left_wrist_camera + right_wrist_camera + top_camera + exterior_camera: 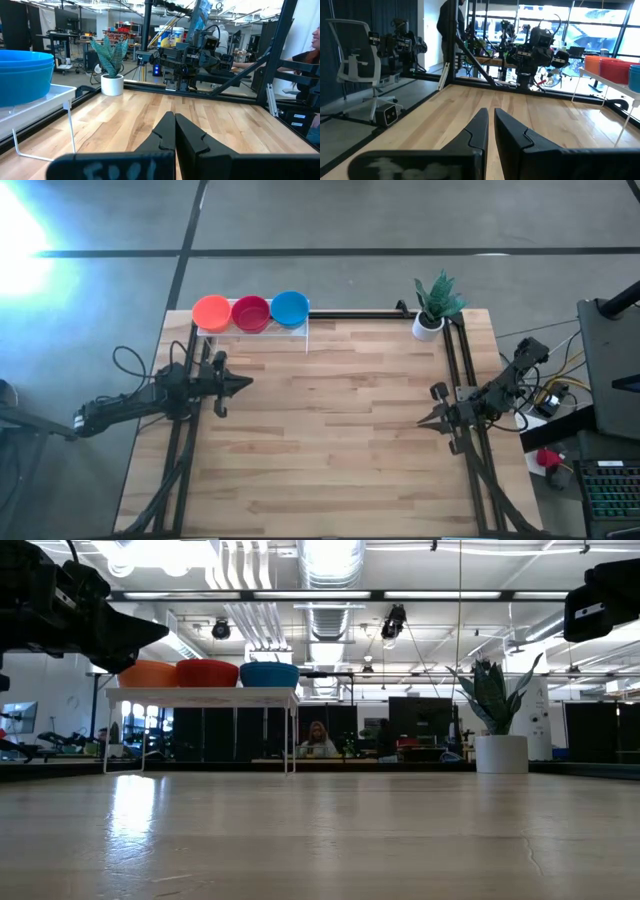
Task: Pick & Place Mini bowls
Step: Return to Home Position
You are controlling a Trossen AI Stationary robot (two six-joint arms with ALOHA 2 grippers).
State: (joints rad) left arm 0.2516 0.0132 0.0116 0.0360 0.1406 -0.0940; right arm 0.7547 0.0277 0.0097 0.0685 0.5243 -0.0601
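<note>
Nearest in, the left gripper (243, 383) hangs over its own side of the table (330, 450), fingers pressed together on nothing, tip aimed at the middle. Opposite it, well apart, the right gripper (426, 420) mirrors that: fingers together, empty, pointing back across the wood. Between the two tips there is only bare plank; no bowl lies there.

So by my read the picking and placing is finished, and what remains is just the arms settling into their rest pose, which looks as good as done.

Now further out. Beyond the left gripper, off to the side of where it points and toward the far edge, stands the white wire rack (200, 697). On top of it sit the mini bowls in one row, rims touching: orange bowl (211, 311) farthest from the right gripper, red bowl (250, 312) in the middle, blue bowl (289, 308) at the end nearest the table's centre line. All upright, mouths open upward, plain and glossy. From the left wrist the blue one shows a doubled rim, so I judge it a nested pair.

Farther from the rack, beyond the right gripper at the far edge, stands the potted plant (430, 315).
</note>
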